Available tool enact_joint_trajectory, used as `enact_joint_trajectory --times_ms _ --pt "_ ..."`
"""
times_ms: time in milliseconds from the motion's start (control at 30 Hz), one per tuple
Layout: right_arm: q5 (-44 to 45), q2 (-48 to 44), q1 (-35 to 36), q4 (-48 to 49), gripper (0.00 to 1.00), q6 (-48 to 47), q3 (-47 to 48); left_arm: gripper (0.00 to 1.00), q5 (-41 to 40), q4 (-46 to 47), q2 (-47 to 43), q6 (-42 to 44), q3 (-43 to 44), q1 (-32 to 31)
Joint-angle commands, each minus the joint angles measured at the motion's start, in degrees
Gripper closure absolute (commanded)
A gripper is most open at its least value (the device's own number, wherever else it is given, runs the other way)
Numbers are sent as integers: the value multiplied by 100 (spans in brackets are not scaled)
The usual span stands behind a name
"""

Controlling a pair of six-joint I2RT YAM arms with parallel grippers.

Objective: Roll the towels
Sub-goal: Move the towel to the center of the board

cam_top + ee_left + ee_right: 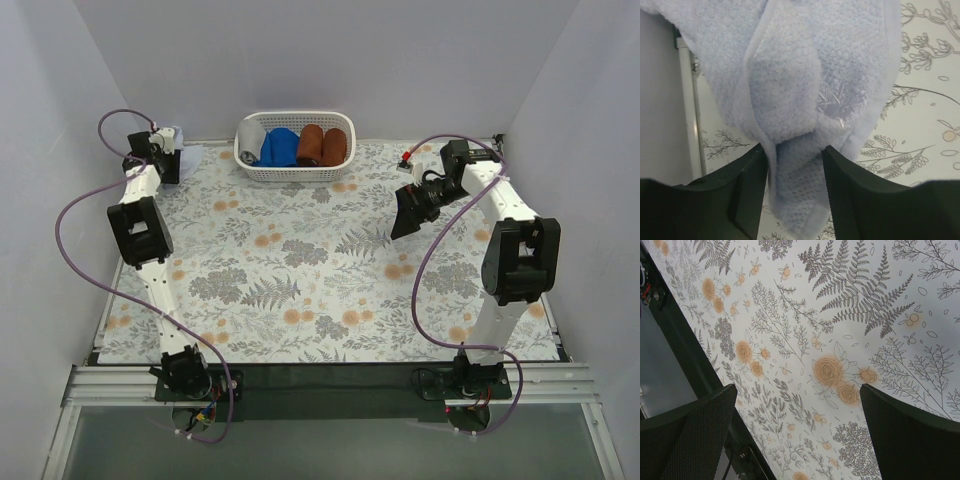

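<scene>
A pale blue-lavender towel (790,60) lies bunched at the far left corner of the floral mat, small in the top view (192,153). My left gripper (794,150) reaches down onto it (168,142). A hanging fold of the cloth fills the gap between its two black fingers, and both fingers press against it. A grey towel (249,143) sits in the left end of the white basket (295,175). My right gripper (408,212) hovers over the right half of the mat. Its jaws are wide open (797,390) with only the mat's pattern between them.
The basket stands at the back centre and also holds a bright blue cloth roll (280,147) and rust-brown rolls (322,145). White walls close in the left, back and right sides. A dark strip (330,375) runs along the near edge by the arm bases.
</scene>
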Motion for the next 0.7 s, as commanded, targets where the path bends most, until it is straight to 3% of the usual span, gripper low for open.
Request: enact_joint_trajectory --times_ms 0,33,67,100,333,433,533,567,600,633,667 --pt "-66 -276 0 -158 2 -111 -30 66 425 -665 -200 76 52 19" --pt "-75 -285 8 -166 2 -120 -21 86 452 -761 -270 67 0 19" --pt "-118 -294 0 -175 2 -128 -21 97 461 -849 -506 6 -201 36" --pt "-145 -311 0 -193 2 -181 -12 100 592 -1024 -673 -64 -351 36" --pt "-277 -592 0 -237 3 -252 -258 100 1962 -1192 -3411 224 -3134 -200" --pt "-259 -707 -18 -228 3 -260 -372 100 2349 -1404 -4476 383 -4206 -779" --pt "-180 -742 -88 -228 3 -234 -425 100 2596 -1580 -4901 445 -4771 -1972" --pt "-154 -742 -123 -219 3 -199 -425 100 2858 -1571 -4989 445 -4817 -2629" --pt "-128 -733 -158 -228 3 -181 -417 96 2930 -1562 -4990 436 -4843 -2975" --pt "-119 -716 -254 -219 3 -146 -382 68 2983 -1545 -4964 445 -4826 -3553" --pt "-84 -707 -290 -237 3 -103 -373 50 3010 -1492 -4912 454 -4748 -3767"
